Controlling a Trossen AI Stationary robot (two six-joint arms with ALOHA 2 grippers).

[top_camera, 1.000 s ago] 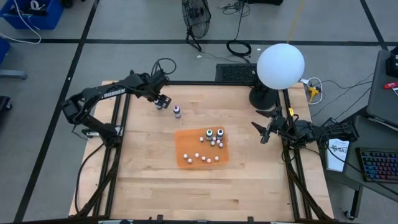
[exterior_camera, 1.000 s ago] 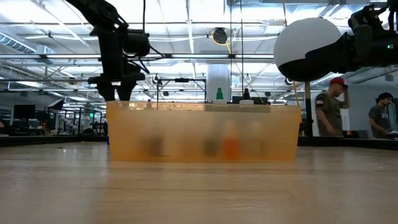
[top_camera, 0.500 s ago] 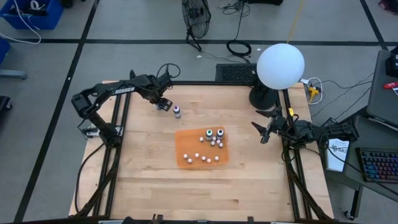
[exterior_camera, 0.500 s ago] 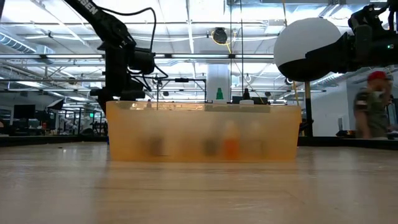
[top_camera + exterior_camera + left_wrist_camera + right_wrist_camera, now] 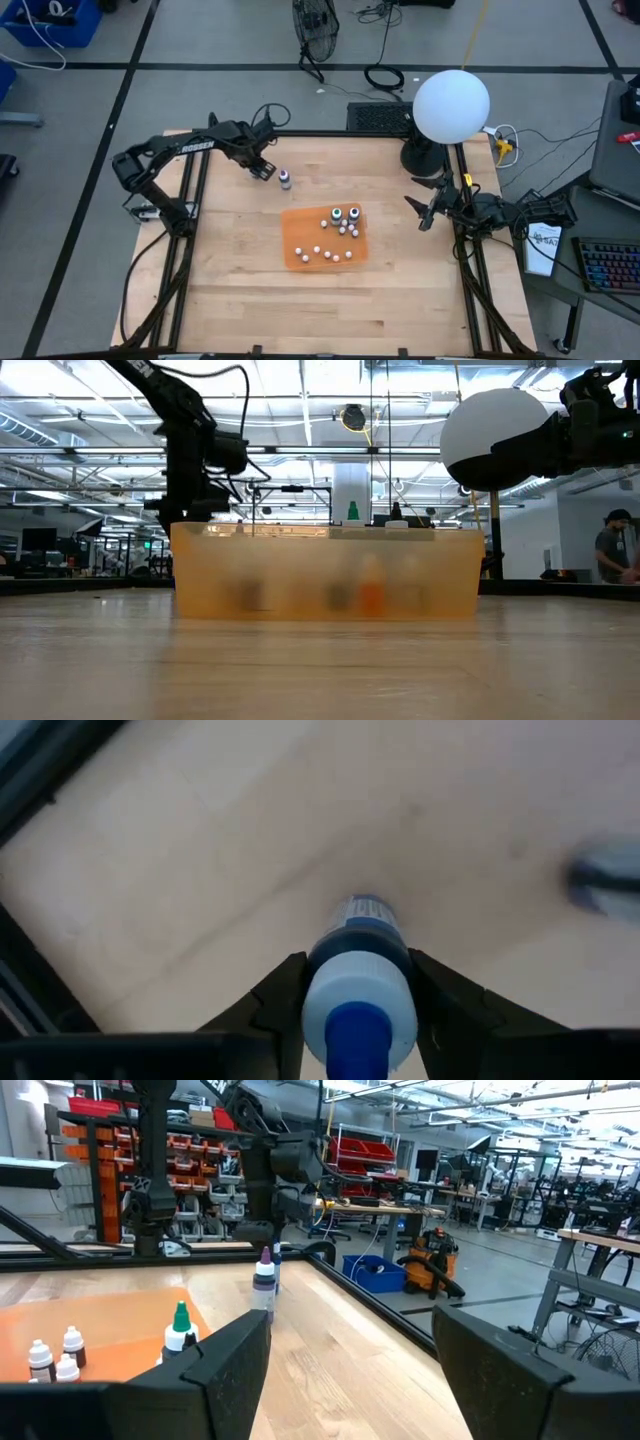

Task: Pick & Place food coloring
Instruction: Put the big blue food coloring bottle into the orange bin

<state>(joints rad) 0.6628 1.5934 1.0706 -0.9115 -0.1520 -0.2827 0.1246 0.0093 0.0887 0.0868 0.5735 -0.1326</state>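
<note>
High view: I have the left claw point(image 5: 264, 168) at the far-left part of the desk point(image 5: 240, 280), where it has shifted slightly toward the purple-tinted bottle point(image 5: 285, 179) compared with a second ago. That bottle stands upright just beside the claw, outside the orange tray point(image 5: 300, 222). The tray holds more food coloring bottles, among them a green-capped one point(image 5: 337, 214), plus small white-capped bottles point(image 5: 322, 254). The right claw point(image 5: 428, 214) waits at the desk's right edge, jaws spread wide and empty.

Low view: The left arm descends behind the translucent tray wall point(image 5: 325, 572). The claw tips are hidden behind the tray rim here.

Left wrist view: The jaws have narrowed over the last second and now sit against both sides of a blue food coloring bottle point(image 5: 360, 988). The bottle's base appears to rest on the desk. I judge the grasp as just made, with the lift toward the tray as the next step.

Right wrist view: The right claw's fingers point(image 5: 225, 1362) stand apart with nothing between them. The purple bottle point(image 5: 264, 1286) and tray show ahead.
</note>
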